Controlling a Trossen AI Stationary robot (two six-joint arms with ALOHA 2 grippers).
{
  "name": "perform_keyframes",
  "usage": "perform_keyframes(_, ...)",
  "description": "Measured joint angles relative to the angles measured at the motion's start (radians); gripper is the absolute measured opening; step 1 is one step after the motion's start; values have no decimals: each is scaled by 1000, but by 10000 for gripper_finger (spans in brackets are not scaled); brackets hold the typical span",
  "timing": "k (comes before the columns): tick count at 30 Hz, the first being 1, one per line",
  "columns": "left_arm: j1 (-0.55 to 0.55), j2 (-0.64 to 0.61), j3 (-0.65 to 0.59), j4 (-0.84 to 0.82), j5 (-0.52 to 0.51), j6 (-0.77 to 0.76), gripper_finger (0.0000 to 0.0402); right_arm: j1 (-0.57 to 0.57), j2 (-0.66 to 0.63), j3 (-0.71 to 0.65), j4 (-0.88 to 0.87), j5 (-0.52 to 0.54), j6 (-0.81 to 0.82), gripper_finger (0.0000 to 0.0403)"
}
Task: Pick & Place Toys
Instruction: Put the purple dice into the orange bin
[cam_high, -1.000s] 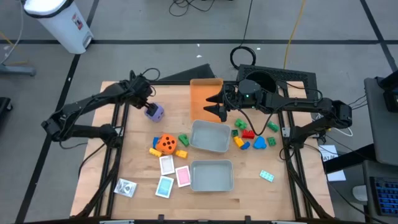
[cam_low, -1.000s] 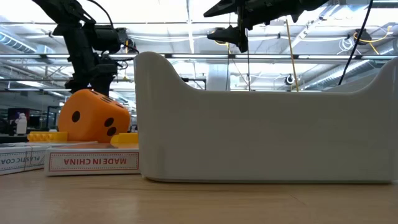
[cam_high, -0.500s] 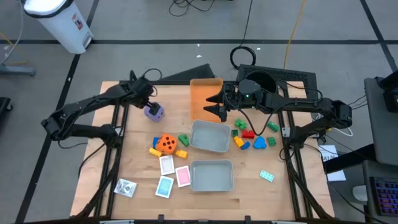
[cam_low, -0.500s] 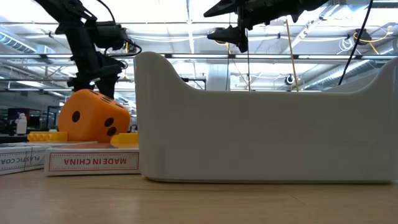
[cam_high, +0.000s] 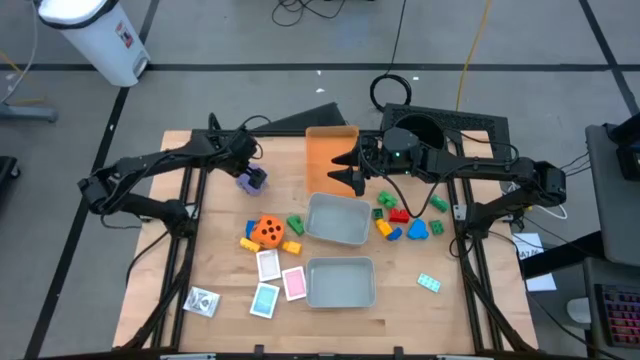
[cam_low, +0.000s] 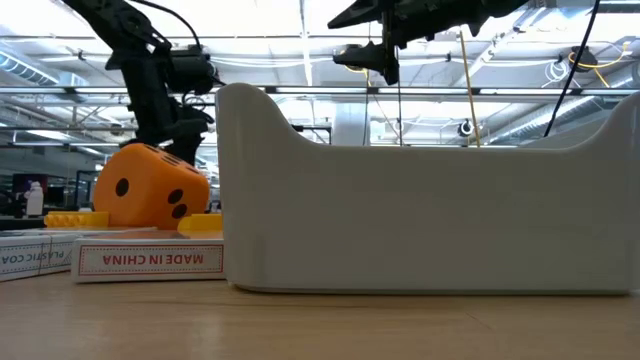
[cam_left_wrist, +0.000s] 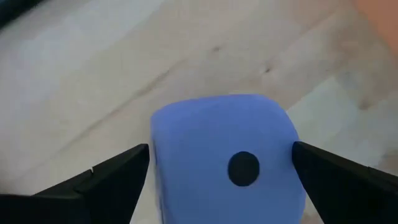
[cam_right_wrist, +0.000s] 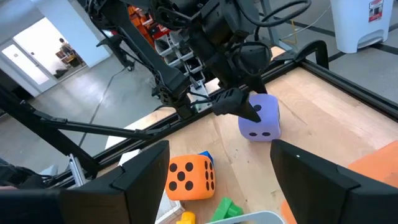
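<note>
Where the two grey trays (cam_high: 338, 219) sit one behind the other mid-table, everything else can be placed from them: two dice, one purple die (cam_high: 251, 179) well off to the left of the farther tray and one orange die (cam_high: 267, 231) just left of that tray; three cards beside the nearer tray, one white (cam_high: 269, 265), one pink (cam_high: 293, 283) and one teal (cam_high: 265, 299); one flat orange tray (cam_high: 329, 157) behind the farther grey tray; a cluster of small bricks (cam_high: 404, 218), red, green, blue and yellow, to the right of the farther tray, too bunched to count, plus a green brick (cam_high: 295, 224) and a yellow brick (cam_high: 291, 246) at its left and one teal piece (cam_high: 429, 283) alone to the right of the nearer tray; the left gripper (cam_high: 246, 170) straddles the purple die, its jaws spread wide with the die between the fingertips (cam_left_wrist: 112, 180), a sliver of gap showing at the left side only in the left wrist view, the die resting on the wood; the right gripper (cam_high: 345, 170) hangs over the orange tray with its jaws spread and nothing between them.
</note>
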Motion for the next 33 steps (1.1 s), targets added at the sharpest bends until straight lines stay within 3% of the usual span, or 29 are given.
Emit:
perform_keyframes(22, -70, 26, -2, 22, 40, 3, 400, 0, 0, 0, -18, 0, 0, 266)
perform_keyframes(33, -107, 26, -1, -42, 51, -8, 399, 0, 0, 0, -20, 0, 0, 265)
